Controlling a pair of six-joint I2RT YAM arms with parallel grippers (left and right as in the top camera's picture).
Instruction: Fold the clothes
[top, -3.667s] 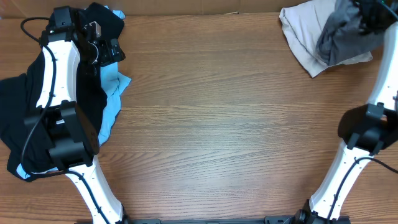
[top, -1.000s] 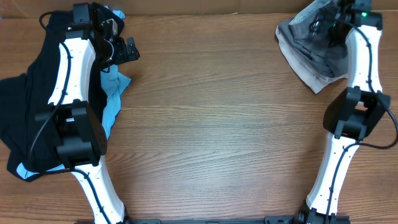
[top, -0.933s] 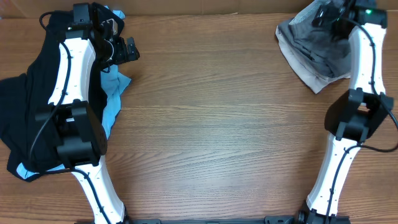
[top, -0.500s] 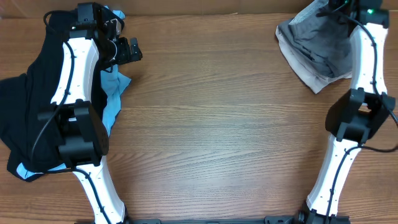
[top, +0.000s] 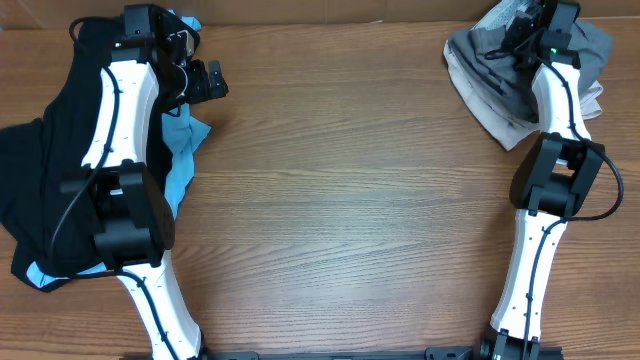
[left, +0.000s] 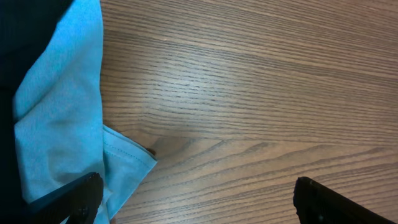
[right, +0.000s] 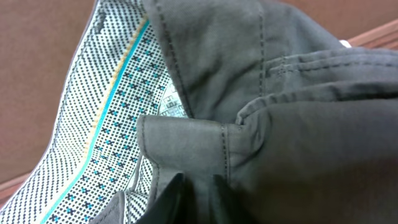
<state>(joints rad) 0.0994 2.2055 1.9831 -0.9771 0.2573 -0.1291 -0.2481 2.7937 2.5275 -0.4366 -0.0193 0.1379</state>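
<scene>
The grey shorts (top: 500, 75) lie bunched at the far right corner of the counter (top: 350, 200), on top of a pale cloth (top: 512, 133) whose edge shows below them and on their right. The right hand (top: 518, 25) is down on their far edge. Its 2 fingers (right: 171, 194) are pressed nearly together, pinching a fold of the grey shorts (right: 298, 137) at the waistband.

Only the right wrist view shows the detail there: the stitched seams, a belt loop, and the pale dotted lining (right: 106, 130) with a teal stripe and a yellow edge, turned outward. Behind the lining is a blurred brown surface.

On the far left of the counter a black garment (top: 40, 200) lies spread out, with a light-blue garment (top: 182, 150) poking out from its right side. The left arm (top: 120, 110) stretches over both of them. The left hand (top: 200, 80) is spread wide and holds nothing. It is over bare wood just beside the light-blue garment (left: 62, 112).

The left wrist view shows the hemmed corner of that garment lying flat on the counter (left: 261, 93), with the left hand (left: 196, 202) apart from it.

The wide middle of the counter, brown wood grain, lies between the 2 heaps.
</scene>
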